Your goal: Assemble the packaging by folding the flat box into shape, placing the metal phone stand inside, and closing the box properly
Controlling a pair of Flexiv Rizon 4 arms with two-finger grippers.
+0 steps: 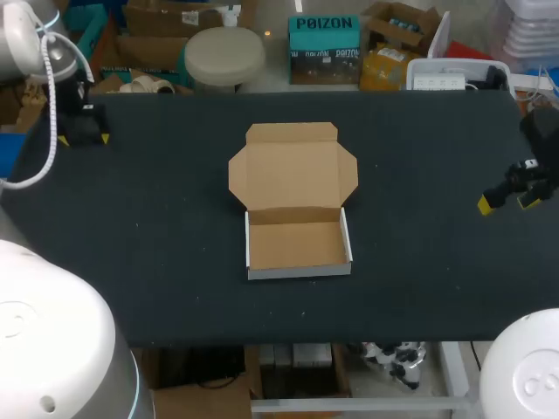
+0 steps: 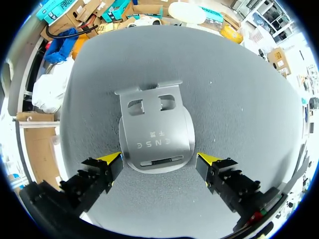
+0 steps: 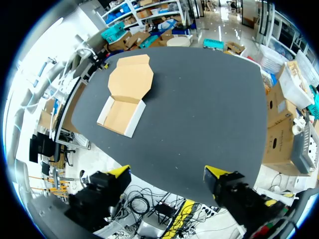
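The cardboard box [image 1: 297,244] sits mid-table, its tray folded up and its lid [image 1: 293,166] lying open flat behind it. The box [image 3: 124,102] also shows far ahead of my right gripper [image 3: 167,174], which is open and holds nothing. In the head view that right gripper [image 1: 507,199] hovers near the table's right edge. My left gripper [image 1: 83,135] is at the far left corner. The silver metal phone stand [image 2: 157,129] lies flat on the mat there, and my left gripper [image 2: 159,162] is open with its yellow tips either side of the stand's near end. The head view hides the stand.
The dark mat [image 1: 175,218] covers the whole table. Wide bare mat lies between each gripper and the box. The table's front edge [image 1: 306,340] runs some way below the tray.
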